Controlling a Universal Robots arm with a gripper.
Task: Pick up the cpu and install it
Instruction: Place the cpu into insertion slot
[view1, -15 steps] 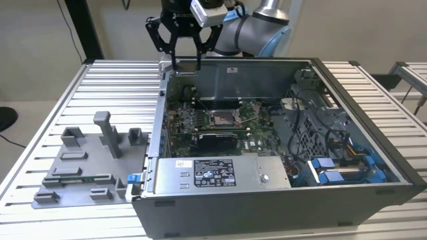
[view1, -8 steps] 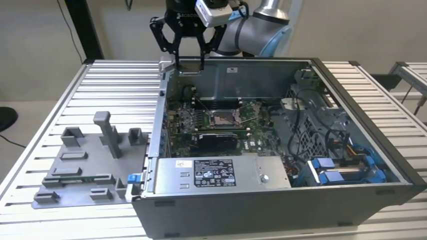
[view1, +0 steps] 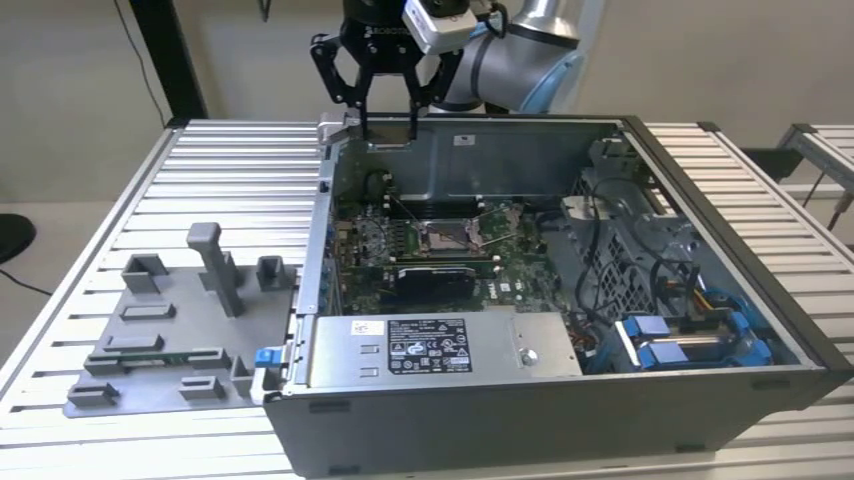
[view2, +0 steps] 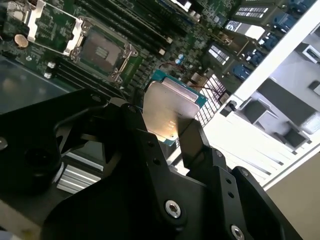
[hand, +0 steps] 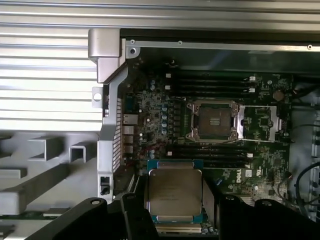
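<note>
1. Black two-finger gripper (view1: 386, 125): found narrowed onto opposite edges of small flat square cpu with pale silver metal top (hand: 174, 192); chip held aloft, clear of the board.
2. Located above far corner of grey metal computer case (view1: 534, 430), at 11 o'clock from dark square metal-framed socket (view1: 445, 236) in the exterior view; well apart from it.
3. Risk judged: edge-only hold, so slip or tilt possible on any knock against case rim.
4. Risk judged: skewed or rotated seating likely to bend socket pins.
</note>
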